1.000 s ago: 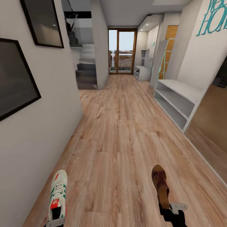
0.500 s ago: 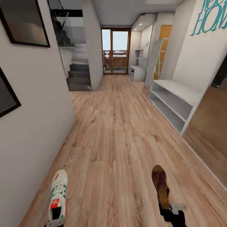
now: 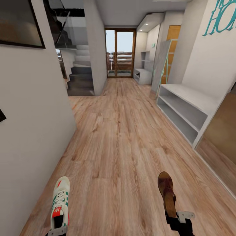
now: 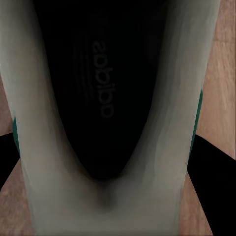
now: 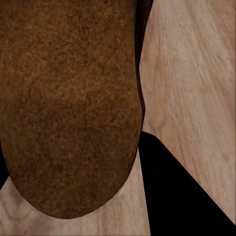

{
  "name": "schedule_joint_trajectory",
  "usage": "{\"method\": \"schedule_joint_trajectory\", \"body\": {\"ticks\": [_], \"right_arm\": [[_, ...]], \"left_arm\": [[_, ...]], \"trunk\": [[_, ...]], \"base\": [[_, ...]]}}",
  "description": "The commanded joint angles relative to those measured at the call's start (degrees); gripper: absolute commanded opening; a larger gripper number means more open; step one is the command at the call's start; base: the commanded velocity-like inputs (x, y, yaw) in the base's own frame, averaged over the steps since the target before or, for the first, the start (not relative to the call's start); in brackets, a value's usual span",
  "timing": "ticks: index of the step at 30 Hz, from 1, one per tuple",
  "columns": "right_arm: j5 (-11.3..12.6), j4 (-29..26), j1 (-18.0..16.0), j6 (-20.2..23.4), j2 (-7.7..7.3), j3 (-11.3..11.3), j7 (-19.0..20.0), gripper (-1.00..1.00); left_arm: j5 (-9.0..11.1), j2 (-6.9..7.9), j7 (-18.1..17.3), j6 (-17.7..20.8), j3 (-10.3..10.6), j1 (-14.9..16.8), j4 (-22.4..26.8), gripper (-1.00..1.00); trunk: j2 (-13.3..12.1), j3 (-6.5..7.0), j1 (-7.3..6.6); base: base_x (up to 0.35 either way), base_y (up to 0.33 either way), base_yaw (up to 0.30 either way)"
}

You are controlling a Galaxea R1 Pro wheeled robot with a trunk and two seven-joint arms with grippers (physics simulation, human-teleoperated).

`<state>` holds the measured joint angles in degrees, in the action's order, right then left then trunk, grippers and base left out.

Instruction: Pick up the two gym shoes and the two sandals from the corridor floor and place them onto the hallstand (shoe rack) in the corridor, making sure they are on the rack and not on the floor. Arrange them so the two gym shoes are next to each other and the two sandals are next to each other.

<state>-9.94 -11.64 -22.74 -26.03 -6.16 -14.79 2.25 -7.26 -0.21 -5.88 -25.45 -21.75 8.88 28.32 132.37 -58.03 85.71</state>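
Wide corridor floor [image 3: 121, 137] of light wood-grain planks runs ahead from the head camera to a glazed double door [image 3: 119, 54] at the far end. A plain grey wall [image 3: 32, 108] closes the left side, carrying a dark framed picture [image 3: 19, 24] up high, and beyond it a dark staircase [image 3: 78, 77] climbs away. Along the right wall sits a low white-grey rack [image 3: 183, 109] with two open shelf levels, beneath teal lettering [image 3: 221, 18]; that is the lookalike. Further down on the same side, near the door, stands the hallstand [image 3: 143, 75], a small pale bench with floating wall shelves above it, well apart from the robot.

Down at the near edge, the left gripper [image 3: 57, 231] has a gym shoe [image 3: 60, 201] by the heel, toe pointing forward, white with green stripes and a red-orange tongue patch, held above the planks. The left wrist camera looks straight into the shoe's dark insole [image 4: 101, 93] with printed lettering, pale collar walls on either side, so the fingers are clamped on it.

On the other side, the right gripper [image 3: 178, 219] grips a sandal [image 3: 167, 193] at its heel end, slim and dark brown, also pointing forward above the floor. The right wrist camera shows its grainy brown footbed [image 5: 69, 103] close up, planks behind.
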Motion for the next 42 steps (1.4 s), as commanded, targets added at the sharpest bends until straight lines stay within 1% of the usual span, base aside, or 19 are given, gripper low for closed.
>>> {"method": "schedule_joint_trajectory", "body": {"ticks": [1,9,42], "right_arm": [[-0.25,0.04,-0.05,-0.16,0.01,-0.50,0.30,-1.00],[-0.21,0.96,-0.04,-0.17,0.01,-0.50,0.30,-1.00],[-0.25,1.08,-0.04,-0.18,0.02,-0.50,0.30,-1.00]], "left_arm": [[-0.56,-0.05,-0.36,-0.21,-0.49,0.05,-0.02,-1.00],[-0.48,-0.05,-0.36,-0.21,-0.49,0.06,-0.02,-1.00],[-0.36,-0.05,-0.36,-0.21,-0.57,0.07,-0.02,-1.00]], "trunk": [[0.02,-0.05,0.02],[0.02,-0.05,0.02],[0.02,-0.05,0.02]], "base": [[0.339,0.000,0.000],[0.339,0.000,0.000],[0.339,0.000,0.000]]}}
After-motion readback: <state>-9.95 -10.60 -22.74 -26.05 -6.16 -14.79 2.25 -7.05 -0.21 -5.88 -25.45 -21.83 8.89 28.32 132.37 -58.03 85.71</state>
